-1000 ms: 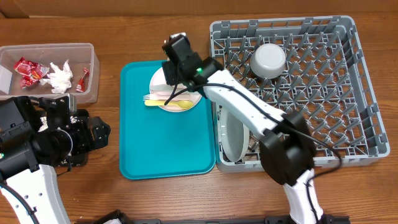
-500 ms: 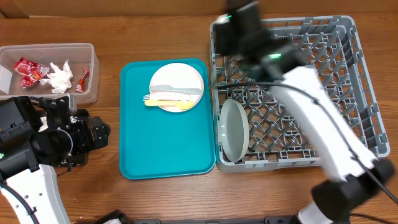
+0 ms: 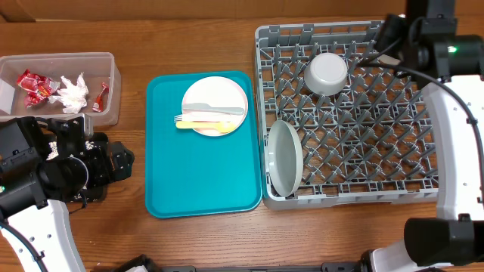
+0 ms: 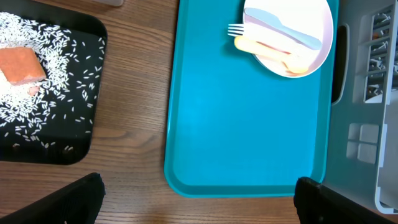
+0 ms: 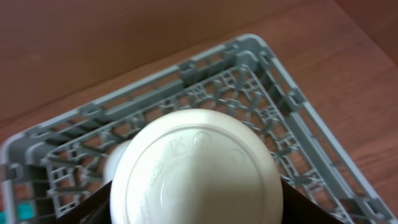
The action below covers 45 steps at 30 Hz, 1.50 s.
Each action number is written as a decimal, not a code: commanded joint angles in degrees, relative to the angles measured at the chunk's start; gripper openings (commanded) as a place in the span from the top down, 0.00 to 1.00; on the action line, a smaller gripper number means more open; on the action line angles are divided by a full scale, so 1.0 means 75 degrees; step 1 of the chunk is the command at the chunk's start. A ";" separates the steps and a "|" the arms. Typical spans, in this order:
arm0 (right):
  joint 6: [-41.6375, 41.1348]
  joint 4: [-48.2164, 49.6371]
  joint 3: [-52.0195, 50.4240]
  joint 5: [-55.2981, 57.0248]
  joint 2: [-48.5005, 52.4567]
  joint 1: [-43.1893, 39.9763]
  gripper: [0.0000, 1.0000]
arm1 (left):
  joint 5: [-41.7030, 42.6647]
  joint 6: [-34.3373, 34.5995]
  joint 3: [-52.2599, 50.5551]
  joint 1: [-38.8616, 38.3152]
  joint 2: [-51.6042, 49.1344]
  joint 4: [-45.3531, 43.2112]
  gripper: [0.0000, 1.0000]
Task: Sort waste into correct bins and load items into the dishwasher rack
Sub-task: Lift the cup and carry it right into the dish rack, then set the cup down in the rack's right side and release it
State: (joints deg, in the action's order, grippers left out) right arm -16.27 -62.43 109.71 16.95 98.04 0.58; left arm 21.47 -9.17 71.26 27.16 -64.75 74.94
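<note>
1. The small white cup shows its underside, clamped between my right jaws above a far corner of the dishwasher rack.
2. Inside the rack, the grey bowl rests near the back wall and the grey plate stands on edge.
3. My left jaws gape wide and empty by the teal tray; rice fills the black tray beside it on the worktop.

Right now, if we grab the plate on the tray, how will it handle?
The plate looks stiff and probably light. The cutlery lies loose on it, so tilting would likely spill it. The plate sits flat on the smooth tray, so a push may slide it rather than lift it.
</note>
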 commanded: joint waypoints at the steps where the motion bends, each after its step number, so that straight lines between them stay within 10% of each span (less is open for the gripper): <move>1: -0.0035 0.0026 -0.0143 -0.0026 0.0286 -0.0332 0.59 | 0.0076 -0.0061 -0.0055 0.0055 -0.0017 -0.0032 0.00; 32: -0.0032 0.1061 -0.1510 -0.0181 0.1903 -0.0769 0.53 | 0.0076 -0.0061 -0.0055 0.0055 -0.0017 -0.0032 0.00; 37: -0.0035 0.0968 -0.1510 -0.0309 0.1903 -0.0769 0.20 | 0.0076 -0.0061 -0.0055 0.0055 -0.0017 -0.0032 0.00; 45: -0.0038 0.0350 -0.0959 -0.0962 0.1760 -0.0769 0.09 | 0.0076 -0.0061 -0.0055 0.0055 -0.0017 -0.0029 0.00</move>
State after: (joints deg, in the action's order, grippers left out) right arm -16.45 -58.83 98.83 11.84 112.31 -4.89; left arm 21.47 -9.17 71.26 27.16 -64.75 74.94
